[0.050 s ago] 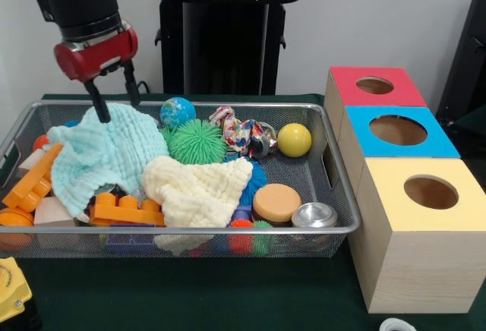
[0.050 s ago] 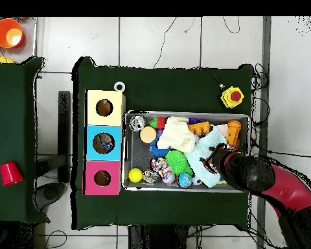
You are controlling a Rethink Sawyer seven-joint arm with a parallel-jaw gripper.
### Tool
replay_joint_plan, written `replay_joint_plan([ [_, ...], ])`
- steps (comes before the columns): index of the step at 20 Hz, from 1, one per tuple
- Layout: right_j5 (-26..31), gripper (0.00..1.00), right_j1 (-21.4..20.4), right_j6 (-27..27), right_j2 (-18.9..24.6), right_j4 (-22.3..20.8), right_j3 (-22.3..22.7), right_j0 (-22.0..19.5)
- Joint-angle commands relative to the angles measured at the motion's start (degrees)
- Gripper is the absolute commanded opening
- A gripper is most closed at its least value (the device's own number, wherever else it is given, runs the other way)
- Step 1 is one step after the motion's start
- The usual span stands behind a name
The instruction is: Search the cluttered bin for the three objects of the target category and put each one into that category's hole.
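A wire mesh bin (image 1: 334, 165) holds a jumble of toys. A mint green cloth (image 1: 102, 156) lies at its left, and a cream cloth (image 1: 199, 188) is draped over the middle. My gripper (image 1: 116, 103) hangs over the mint cloth's far edge, open, with both fingertips above the fabric and nothing held between the fingers. In the overhead view the gripper (image 2: 216, 157) sits over the mint cloth (image 2: 200, 165). To the right of the bin stand a red box (image 1: 345, 88), a blue box (image 1: 437, 143) and a yellow box (image 1: 395, 247), each with a round hole on top.
Also in the bin are a green spiky ball (image 1: 197, 141), a globe ball (image 1: 177, 111), a yellow ball (image 1: 294, 140), a knotted rope toy (image 1: 237, 130), an orange disc (image 1: 276, 202), a metal tin (image 1: 314, 215) and orange bricks (image 1: 125, 209). A yellow stop button (image 2: 232, 96) sits outside the bin.
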Motion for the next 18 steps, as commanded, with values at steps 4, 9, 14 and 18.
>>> replay_joint_plan([
  [4,-1.25,1.0,5.16,1.72,-2.2,-9.91,-8.6,2.08],
  [9,-5.48,1.0,8.48,4.1,-3.09,-13.83,-5.97,2.27],
  [14,-7.08,1.0,9.7,7.16,-5.13,-16.31,-3.49,3.67],
  [18,-7.24,1.0,10.04,8.66,-6.63,-16.79,-2.2,4.32],
])
